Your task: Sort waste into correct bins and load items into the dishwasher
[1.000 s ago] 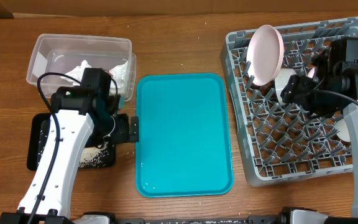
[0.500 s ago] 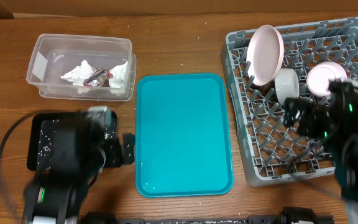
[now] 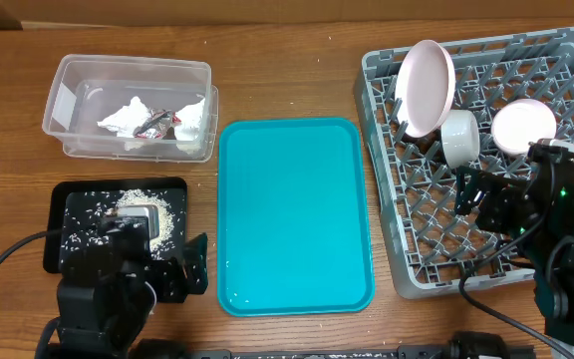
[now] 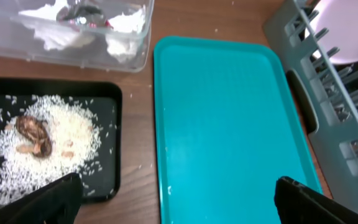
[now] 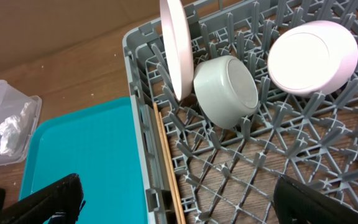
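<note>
wooden table; chopsticks lie lengthwise along rack wall.

The black left arm is drawn in at the lower left of the overhead frame, the black right arm at the lower right. Left gripper and right gripper point downward, jaws spread wide, holding nothing.

No legible text, brand, number or sign in any view. Crumpled wrapper in clear tub, far ahead of left gripper jaws and off to their left: red and dark print, too small to read. Pale patch on tub's left wall: nothing readable.
</note>
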Controlling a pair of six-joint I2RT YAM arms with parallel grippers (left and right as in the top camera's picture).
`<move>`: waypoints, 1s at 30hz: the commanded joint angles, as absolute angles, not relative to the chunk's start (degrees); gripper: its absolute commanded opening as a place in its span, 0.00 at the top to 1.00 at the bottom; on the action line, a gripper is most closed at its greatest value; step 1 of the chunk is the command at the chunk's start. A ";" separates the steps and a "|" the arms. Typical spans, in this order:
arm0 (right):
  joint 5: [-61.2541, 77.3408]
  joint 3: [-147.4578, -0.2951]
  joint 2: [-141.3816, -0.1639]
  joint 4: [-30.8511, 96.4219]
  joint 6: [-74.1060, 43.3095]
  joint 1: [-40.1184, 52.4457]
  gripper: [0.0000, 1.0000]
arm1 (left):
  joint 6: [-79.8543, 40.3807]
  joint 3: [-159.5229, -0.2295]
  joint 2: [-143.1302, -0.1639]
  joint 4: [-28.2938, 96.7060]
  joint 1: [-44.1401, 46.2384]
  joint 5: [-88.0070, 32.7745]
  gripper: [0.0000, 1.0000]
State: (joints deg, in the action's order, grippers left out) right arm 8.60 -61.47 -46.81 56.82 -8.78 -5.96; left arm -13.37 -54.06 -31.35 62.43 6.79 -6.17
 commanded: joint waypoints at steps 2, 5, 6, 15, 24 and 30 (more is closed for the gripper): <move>8.47 -60.90 -47.46 56.88 -8.54 -6.17 0.00 | -13.91 -53.28 -31.40 63.86 7.09 -5.39 0.00; 8.47 -60.90 -48.31 56.90 -8.54 -6.17 0.00 | -13.91 -53.28 -31.40 64.40 7.09 -5.39 0.00; 8.47 -60.90 -48.64 56.90 -8.54 -6.17 0.00 | -13.91 -53.28 -31.40 64.55 7.09 -5.39 0.00; 8.47 -60.29 -49.65 57.30 -8.54 -5.96 0.00 | -13.91 -53.28 -31.40 64.53 7.09 -5.39 0.00; 5.43 -59.99 -40.38 57.32 -8.49 1.65 0.00 | -13.91 -53.28 -31.40 64.53 7.09 -5.39 0.00; 4.56 -59.31 -28.36 57.23 -8.51 2.94 0.00 | -13.91 -53.28 -31.40 64.53 7.09 -5.37 0.00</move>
State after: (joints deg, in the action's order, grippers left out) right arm 5.96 -59.96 -32.14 57.60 -8.73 2.59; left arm -13.37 -53.80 -31.35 64.73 6.79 -5.93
